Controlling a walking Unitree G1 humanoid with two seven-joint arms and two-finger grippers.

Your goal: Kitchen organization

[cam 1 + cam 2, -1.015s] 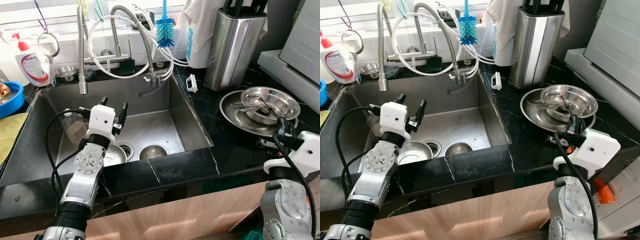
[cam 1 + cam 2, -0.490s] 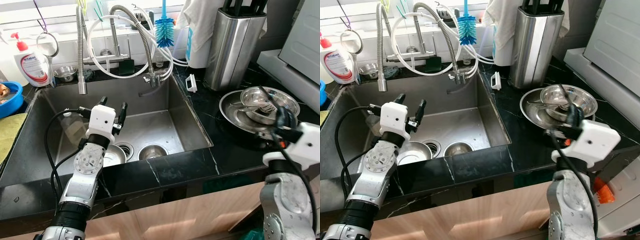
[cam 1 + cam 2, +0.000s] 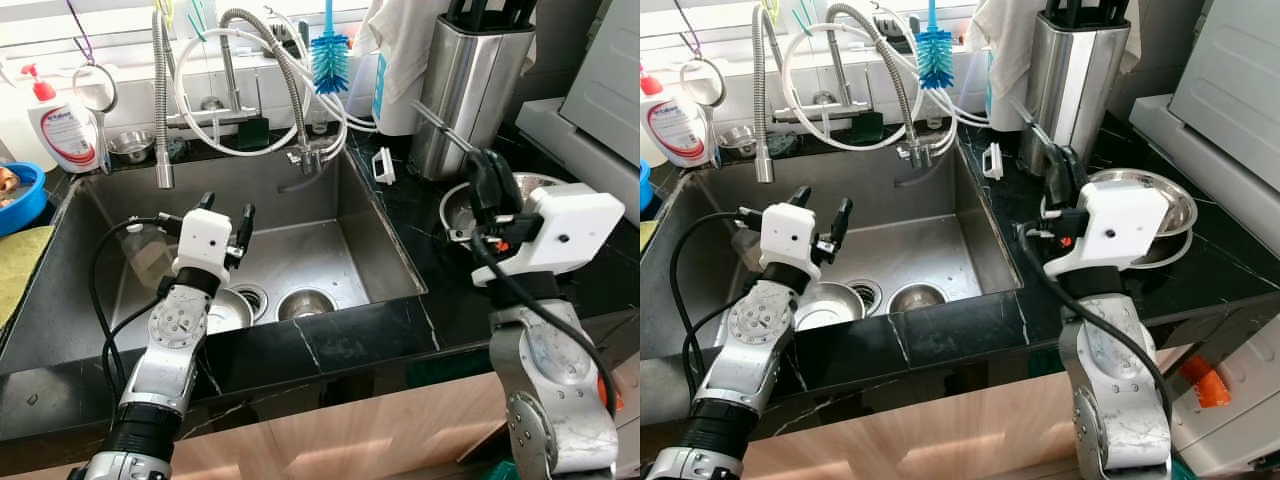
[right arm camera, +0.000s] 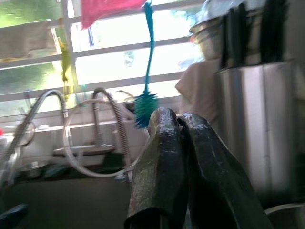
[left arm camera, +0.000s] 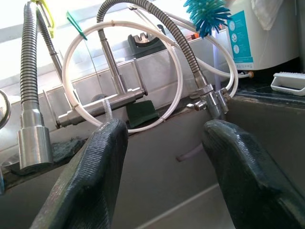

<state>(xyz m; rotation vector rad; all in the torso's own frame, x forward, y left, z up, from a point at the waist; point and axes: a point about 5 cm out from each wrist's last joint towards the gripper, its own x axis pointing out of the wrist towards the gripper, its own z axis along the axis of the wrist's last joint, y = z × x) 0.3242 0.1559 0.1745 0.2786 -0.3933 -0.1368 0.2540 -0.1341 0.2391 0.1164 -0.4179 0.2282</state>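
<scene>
Right gripper (image 3: 487, 180) pinching a thin metal utensil (image 3: 440, 126) at centre right, handle slanting up-left toward the knife block (image 3: 470, 90), left gripper (image 3: 222, 215) hovering spread over the sink (image 3: 300, 250), wrist view revealing fingers (image 4: 164, 162) pressing together.

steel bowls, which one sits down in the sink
The steel bowl on the sink floor beside the drain, just below the left tool; the other bowls are stacked on the counter.

Right tool (image 3: 487, 190) hides most of the steel bowls (image 3: 1175, 215) behind it on the worktop (image 3: 440, 290) (its wrist view's blurry too). Soap bottle (image 3: 670, 125) label's unreadable.
</scene>
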